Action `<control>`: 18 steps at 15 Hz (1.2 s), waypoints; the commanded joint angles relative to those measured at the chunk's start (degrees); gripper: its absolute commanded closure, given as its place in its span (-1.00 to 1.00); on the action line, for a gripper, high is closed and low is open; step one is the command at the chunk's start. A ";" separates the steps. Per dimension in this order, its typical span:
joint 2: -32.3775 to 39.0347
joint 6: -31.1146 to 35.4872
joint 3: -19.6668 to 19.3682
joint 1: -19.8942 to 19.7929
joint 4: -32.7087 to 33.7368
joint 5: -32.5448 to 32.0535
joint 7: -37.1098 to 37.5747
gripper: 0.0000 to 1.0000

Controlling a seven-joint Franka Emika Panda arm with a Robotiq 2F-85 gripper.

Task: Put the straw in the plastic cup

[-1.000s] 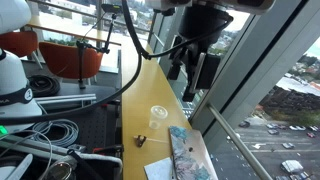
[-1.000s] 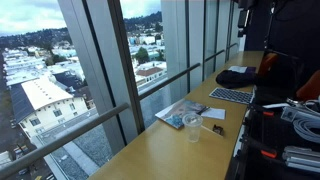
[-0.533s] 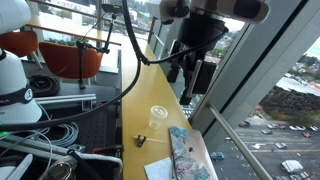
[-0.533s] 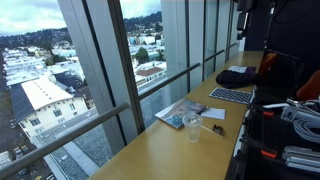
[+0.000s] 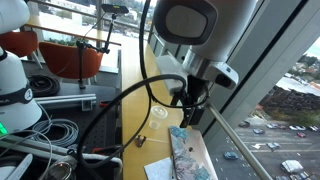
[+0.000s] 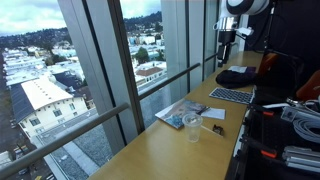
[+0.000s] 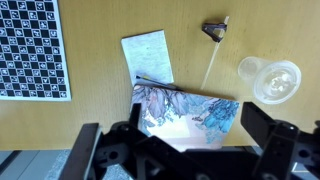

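Note:
In the wrist view the clear plastic cup (image 7: 270,80) stands upright on the wooden counter at the right. A thin pale straw (image 7: 208,70) lies flat to its left, next to a small dark clip (image 7: 213,30). My gripper (image 7: 185,150) is open and empty, high above a blue floral book (image 7: 185,108), apart from cup and straw. In both exterior views the gripper (image 5: 192,100) (image 6: 224,50) hangs above the counter. The cup also shows in an exterior view (image 6: 193,123). The straw shows as a thin pale line there.
A white paper note (image 7: 148,55) and a checkerboard sheet (image 7: 30,50) lie left of the straw. The counter runs along tall windows. A black bag (image 6: 238,77) lies further along it. Cables crowd the floor side (image 5: 50,135).
The arm has swung down and forward over the counter, bringing the gripper lower above the book and cup. Cup, straw and book have not moved.

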 commanded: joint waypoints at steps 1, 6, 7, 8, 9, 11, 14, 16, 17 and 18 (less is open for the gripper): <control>11.44 5.81 3.07 -0.55 5.67 0.93 -0.43 -1.00; 23.32 9.64 7.25 -0.65 11.13 -0.97 2.12 -1.00; 25.09 10.01 7.86 -0.62 11.91 -1.16 2.52 -1.00; 26.64 10.12 8.42 -0.64 12.61 -1.32 2.76 -1.00; 28.00 10.66 8.89 -0.49 12.72 -1.51 3.19 -1.00; 30.36 12.24 9.74 -0.40 12.70 -1.54 3.78 -1.00; 33.34 16.00 11.04 -0.49 12.25 -1.26 4.18 -1.00; 34.85 18.28 11.69 -0.54 12.02 -1.21 4.59 -1.00; 35.44 19.67 12.01 -0.52 11.71 -1.16 4.88 -1.00; 36.12 20.65 12.27 -0.46 11.60 -1.21 5.16 -1.00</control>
